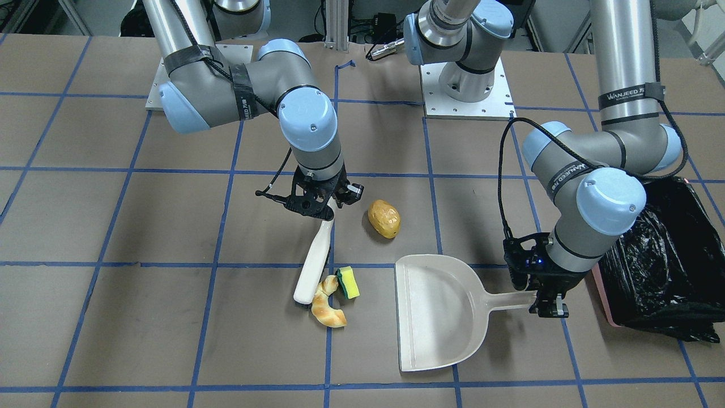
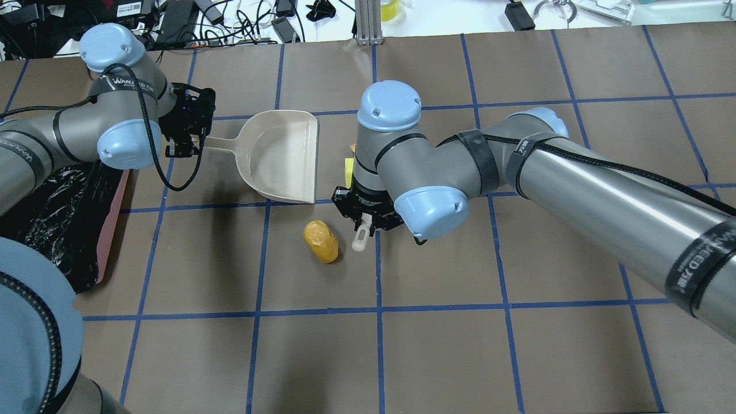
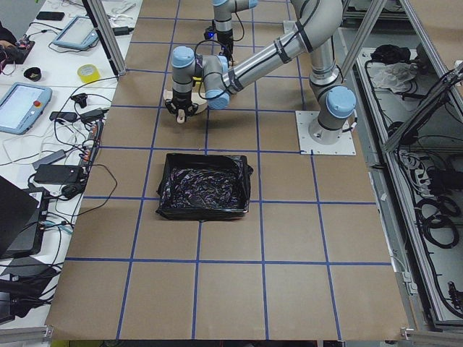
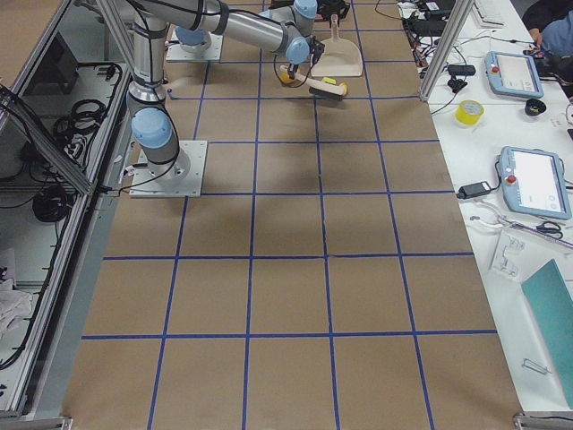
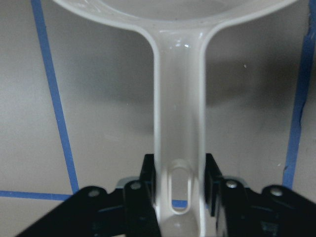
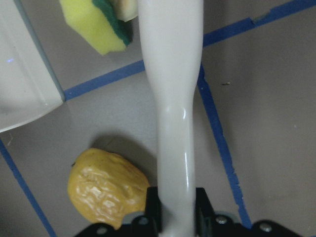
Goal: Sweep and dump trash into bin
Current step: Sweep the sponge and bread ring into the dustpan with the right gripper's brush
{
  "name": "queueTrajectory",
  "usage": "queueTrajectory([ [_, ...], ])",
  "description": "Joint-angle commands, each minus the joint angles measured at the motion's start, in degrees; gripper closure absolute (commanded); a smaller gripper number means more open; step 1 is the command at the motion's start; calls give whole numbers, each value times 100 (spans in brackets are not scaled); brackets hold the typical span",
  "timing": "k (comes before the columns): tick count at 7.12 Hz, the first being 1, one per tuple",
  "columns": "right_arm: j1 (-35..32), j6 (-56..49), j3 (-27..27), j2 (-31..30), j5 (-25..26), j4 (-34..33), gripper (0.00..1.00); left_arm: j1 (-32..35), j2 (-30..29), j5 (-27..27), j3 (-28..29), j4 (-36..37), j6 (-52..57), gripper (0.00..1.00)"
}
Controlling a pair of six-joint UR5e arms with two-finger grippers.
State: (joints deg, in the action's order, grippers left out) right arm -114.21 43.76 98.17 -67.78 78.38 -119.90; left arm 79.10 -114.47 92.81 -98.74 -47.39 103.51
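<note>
The golden-brown potato-like lump [image 1: 384, 218] lies on the table, apart from the other trash; it also shows in the overhead view [image 2: 321, 241] and the right wrist view [image 6: 106, 185]. The tan croissant-like piece [image 1: 327, 304] and the yellow sponge with a green side [image 1: 348, 282] lie together at the beige brush's head [image 1: 312, 266]. My right gripper [image 1: 325, 205] is shut on the brush handle [image 6: 175, 123]. My left gripper [image 1: 546, 294] is shut on the beige dustpan's handle [image 5: 178, 133]. The dustpan [image 1: 439, 310] lies flat, its mouth toward the trash. The pink bin with a black bag [image 1: 660, 266] stands beside the left arm.
Blue tape lines grid the brown table [image 1: 141, 317]. The arms' white base plates [image 1: 467, 93] sit at the robot's side. In the side views, tablets [image 4: 537, 179], a tape roll [image 4: 468, 112] and cables lie on a bench beyond the table's edge.
</note>
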Motion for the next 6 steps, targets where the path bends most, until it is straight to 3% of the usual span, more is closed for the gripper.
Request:
queueTrajectory([
  [1, -285, 325, -594, 474, -16, -16, 100, 0, 4, 0, 4, 1, -14, 99],
  [6, -865, 1466, -1737, 1310, -340, -473, 100, 9, 12, 0, 4, 1, -6, 99],
])
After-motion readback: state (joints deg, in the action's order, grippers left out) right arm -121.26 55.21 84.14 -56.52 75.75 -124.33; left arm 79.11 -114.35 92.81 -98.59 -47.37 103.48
